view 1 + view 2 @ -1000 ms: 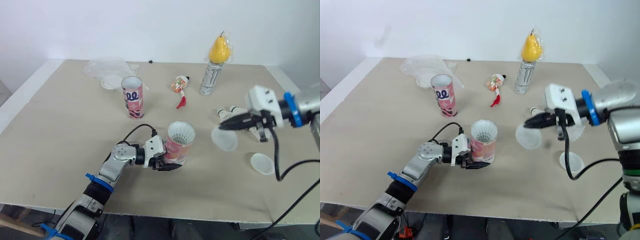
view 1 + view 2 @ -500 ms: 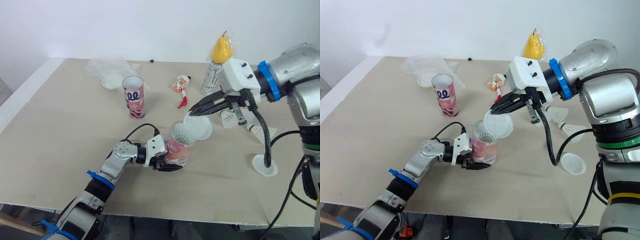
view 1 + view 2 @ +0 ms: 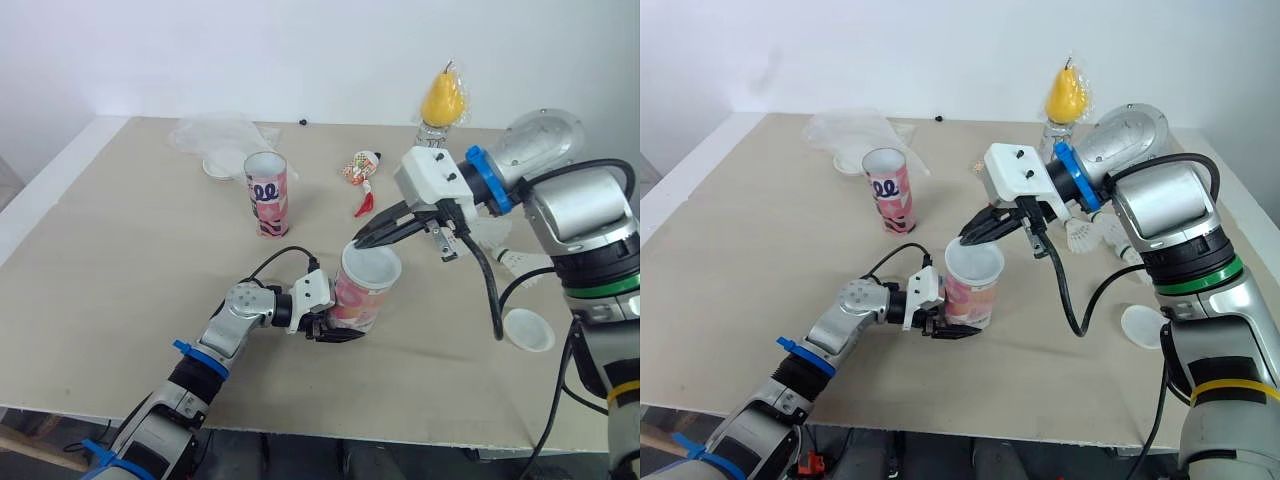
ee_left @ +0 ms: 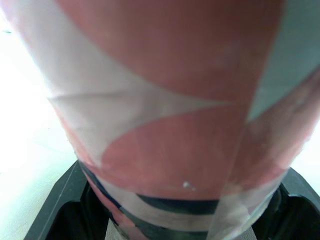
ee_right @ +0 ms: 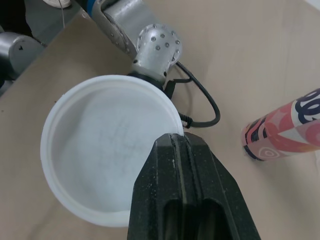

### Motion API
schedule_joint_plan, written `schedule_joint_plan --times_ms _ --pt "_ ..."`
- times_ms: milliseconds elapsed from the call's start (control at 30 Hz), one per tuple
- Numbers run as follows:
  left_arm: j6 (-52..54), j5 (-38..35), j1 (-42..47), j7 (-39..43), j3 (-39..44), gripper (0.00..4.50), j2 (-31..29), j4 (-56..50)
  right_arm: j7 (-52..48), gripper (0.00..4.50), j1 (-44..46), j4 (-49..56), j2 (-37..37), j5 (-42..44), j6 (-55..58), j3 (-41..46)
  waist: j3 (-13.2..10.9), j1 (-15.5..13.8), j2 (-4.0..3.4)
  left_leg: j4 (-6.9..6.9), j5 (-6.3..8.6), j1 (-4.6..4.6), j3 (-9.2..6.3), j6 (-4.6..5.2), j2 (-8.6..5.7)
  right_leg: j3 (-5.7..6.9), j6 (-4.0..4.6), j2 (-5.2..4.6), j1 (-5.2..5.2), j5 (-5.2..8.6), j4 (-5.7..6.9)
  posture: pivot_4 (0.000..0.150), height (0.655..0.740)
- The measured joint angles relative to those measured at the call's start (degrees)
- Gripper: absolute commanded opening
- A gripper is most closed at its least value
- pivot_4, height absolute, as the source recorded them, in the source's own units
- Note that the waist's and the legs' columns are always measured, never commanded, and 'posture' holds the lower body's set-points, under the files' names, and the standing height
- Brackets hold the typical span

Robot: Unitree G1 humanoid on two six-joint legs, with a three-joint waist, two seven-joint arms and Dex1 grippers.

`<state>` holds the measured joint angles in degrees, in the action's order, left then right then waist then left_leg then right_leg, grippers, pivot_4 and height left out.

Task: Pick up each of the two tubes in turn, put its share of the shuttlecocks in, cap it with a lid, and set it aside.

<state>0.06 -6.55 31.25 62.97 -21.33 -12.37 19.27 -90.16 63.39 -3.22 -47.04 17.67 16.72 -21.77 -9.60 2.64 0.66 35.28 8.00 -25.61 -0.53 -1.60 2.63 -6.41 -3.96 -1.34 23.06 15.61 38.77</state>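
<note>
A broad beige tabletop (image 3: 120, 250) is stretching across most of the scene, its matte surface running back to a plain white wall (image 3: 250, 50) that is rising behind the far edge. A pale white border (image 3: 45, 185) is framing the tabletop along its left and right sides, while soft, even light is falling over it and casting only faint shadows. Past the near edge, a dark floor (image 3: 280, 462) is showing below.

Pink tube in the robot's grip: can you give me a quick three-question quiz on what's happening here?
1. True or false: the left gripper is shut on the near tube.
2. The right gripper pinches: A) a lid B) a spoon C) a sponge?
3. Fill in: the far tube stands upright, its top ___.
Key: 1 true; 2 A; 3 open.
</note>
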Motion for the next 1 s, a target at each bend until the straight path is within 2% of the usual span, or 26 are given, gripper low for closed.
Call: schedule_joint_plan --times_ms 1000 --pt "1.08 0.0 -0.59 -0.5 -0.21 3.04 -0.22 -1.31 -0.1 0.04 1.62 -3.96 0.18 -1.41 -6.99 -2.86 0.0 0.03 0.0 0.0 0.0 0.0 0.01 0.0 0.01 0.0 0.01 0.0 0.01 0.0 0.0 0.15 0.74"
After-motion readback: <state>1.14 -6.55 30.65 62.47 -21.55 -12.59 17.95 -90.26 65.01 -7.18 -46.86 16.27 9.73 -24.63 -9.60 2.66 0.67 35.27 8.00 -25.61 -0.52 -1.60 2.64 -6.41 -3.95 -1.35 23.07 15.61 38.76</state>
